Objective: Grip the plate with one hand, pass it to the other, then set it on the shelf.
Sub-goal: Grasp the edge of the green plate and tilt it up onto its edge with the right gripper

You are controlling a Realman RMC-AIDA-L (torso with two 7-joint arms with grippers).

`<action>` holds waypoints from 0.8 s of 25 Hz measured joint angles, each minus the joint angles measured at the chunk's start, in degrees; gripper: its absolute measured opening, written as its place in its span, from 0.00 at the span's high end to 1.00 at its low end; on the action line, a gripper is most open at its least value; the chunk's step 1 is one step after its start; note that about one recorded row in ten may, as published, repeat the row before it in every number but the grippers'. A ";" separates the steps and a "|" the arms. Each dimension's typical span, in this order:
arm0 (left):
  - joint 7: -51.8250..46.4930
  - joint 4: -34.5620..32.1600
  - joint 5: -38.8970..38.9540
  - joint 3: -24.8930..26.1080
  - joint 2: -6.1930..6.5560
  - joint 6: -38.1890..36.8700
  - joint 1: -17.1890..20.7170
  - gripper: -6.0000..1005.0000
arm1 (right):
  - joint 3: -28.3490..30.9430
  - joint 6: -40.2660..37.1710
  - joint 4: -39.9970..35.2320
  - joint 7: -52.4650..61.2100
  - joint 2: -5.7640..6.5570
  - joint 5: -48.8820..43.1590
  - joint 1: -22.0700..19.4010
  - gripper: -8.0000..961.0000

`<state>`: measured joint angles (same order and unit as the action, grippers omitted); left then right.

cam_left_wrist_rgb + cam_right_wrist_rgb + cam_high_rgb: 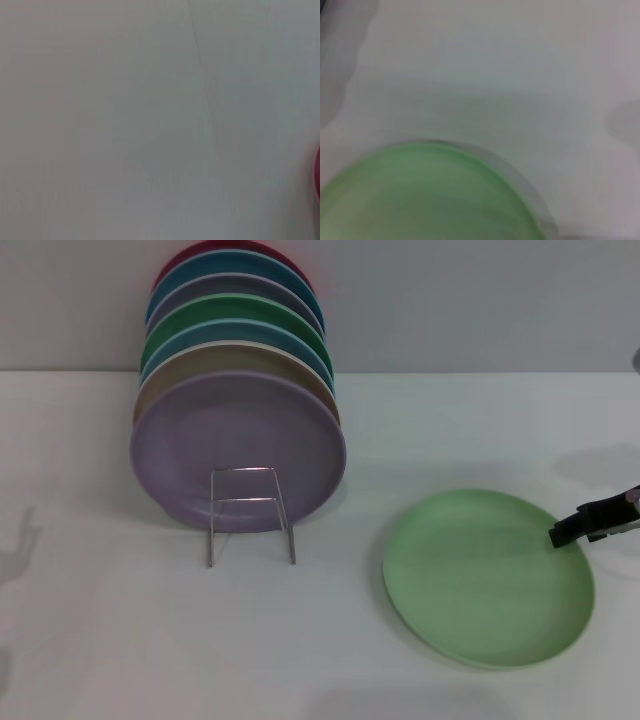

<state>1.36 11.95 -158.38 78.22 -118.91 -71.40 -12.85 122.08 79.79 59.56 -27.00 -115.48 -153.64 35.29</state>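
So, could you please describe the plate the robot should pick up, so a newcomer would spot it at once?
Start at the row of coloured plates standing in the wire rack on the white table. To their right, one plate lies flat by the right hand. It alone is pale light green and lying flat.

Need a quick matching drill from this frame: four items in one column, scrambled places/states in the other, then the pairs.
Items:
1. Round pale light-green plastic plate
2. Round lavender plate
3. Thin silver wire shelf
4. Right end effector

Places/states:
A. Standing on edge, frontmost of the stacked row
B. At the pale plate's right rim
C. Lying flat on the white table
D. Holding the coloured plates, looped front facing the camera

Pairs: 1-C, 2-A, 3-D, 4-B
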 joint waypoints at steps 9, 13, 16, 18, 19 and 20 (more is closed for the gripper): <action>0.04 0.00 0.00 0.00 0.00 0.20 0.04 0.22 | -1.65 -0.07 -0.82 0.07 0.00 -0.44 0.88 0.60; 0.04 0.00 0.00 0.00 0.00 0.21 0.10 0.22 | -1.67 0.09 -0.79 0.09 0.01 -0.54 0.92 0.60; 0.04 0.00 0.00 0.00 -0.04 0.22 0.18 0.22 | -1.78 0.17 -0.77 0.30 0.05 -1.04 0.96 0.63; 0.04 0.00 0.00 0.00 -0.07 0.22 0.24 0.22 | -2.14 0.15 -0.76 0.57 0.06 -1.47 1.00 0.66; 0.04 0.00 0.00 0.00 -0.07 0.22 0.26 0.22 | -2.64 0.01 -0.76 0.73 0.03 -1.94 1.01 0.68; 0.04 0.00 0.00 0.00 -0.08 0.22 0.28 0.22 | -2.64 0.01 -0.76 0.73 0.03 -1.94 1.01 0.69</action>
<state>1.41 11.95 -158.38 78.22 -119.00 -71.18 -12.57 119.45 79.80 58.81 -26.27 -115.45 -155.58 36.30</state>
